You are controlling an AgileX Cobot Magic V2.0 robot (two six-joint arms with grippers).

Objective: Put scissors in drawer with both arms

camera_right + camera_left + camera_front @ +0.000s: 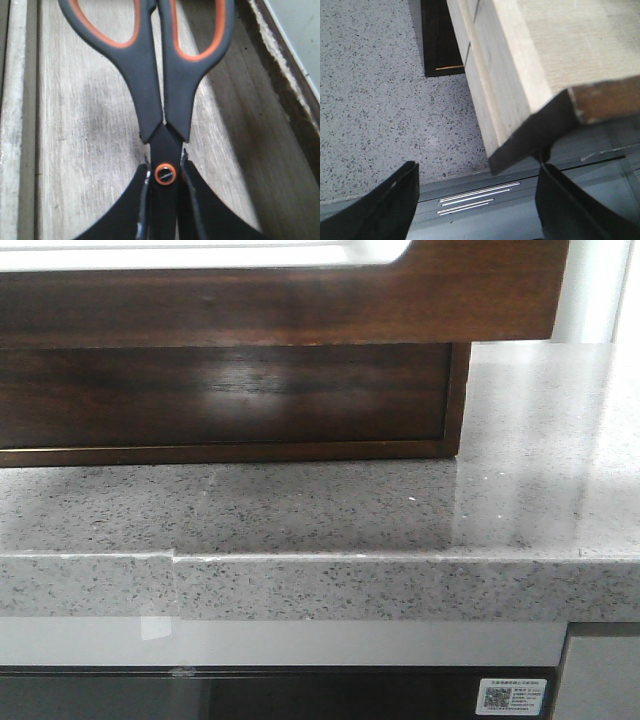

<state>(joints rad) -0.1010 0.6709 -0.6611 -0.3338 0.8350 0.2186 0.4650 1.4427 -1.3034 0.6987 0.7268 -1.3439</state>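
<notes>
Right, my right tool (162,200) is clamped on the scissors (160,85), fingers (132,210) pressed in from both sides just at the orange-ringed pivot screw, and the grey handles with their orange loops stick straight out ahead of the fingertips. Blades are hidden down between the fingers, can't see them. Under the scissors there's pale, worn wood with a darker raised edge running along one side; I can't tell from this view whether they touch that surface or hang just above it.

Over on my left, the left tool (477,205) is spread wide, two black fingers (390,205) well apart with nothing between them. It sits right at the corner of the drawer (530,75), whose pale wooden side and dark front edge jut out above the speckled grey table (375,100).

From the front, the drawer's glossy dark brown front (280,305) stands pulled out over the cabinet (230,400), a sliver of white inside showing at the top
</notes>
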